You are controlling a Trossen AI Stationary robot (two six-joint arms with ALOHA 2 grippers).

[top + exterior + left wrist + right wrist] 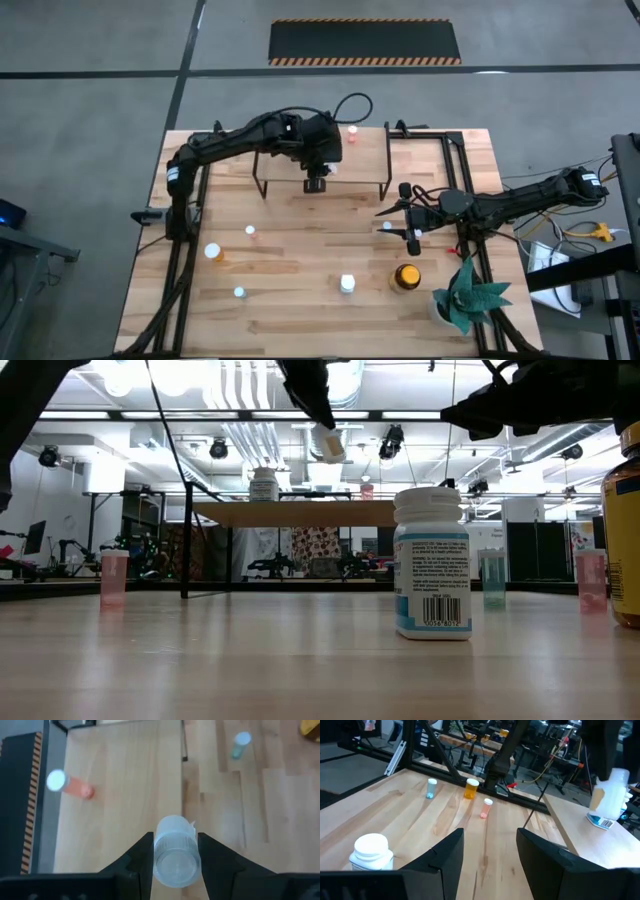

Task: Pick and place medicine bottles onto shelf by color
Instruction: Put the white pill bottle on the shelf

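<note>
My left gripper (316, 183) is above the shelf (322, 165), a low light-wood board on black legs, and is shut on a white medicine bottle (174, 852). A red vial (70, 785) and a white bottle (264, 483) stand on the shelf board. My right gripper (392, 215) is open and empty above the table, right of the shelf. A white bottle (348, 284), an amber bottle (406, 277), an orange one (213, 252) and pale-blue vials (239, 293) stand on the table. My left gripper pinches the white bottle between its two fingers, one on each side of its upper part (156, 851). The fingers come from above, pointing down. The bottle (328, 443) hangs below them, slightly tilted, lifted clear above the shelf board (295, 513).
A green spiky plant (465, 297) stands at the table's near right corner. A pale-blue vial (388, 228) stands just by my right gripper. A small pink vial (250, 232) stands left of centre. Black frame rails (460, 170) run along the table's sides.
</note>
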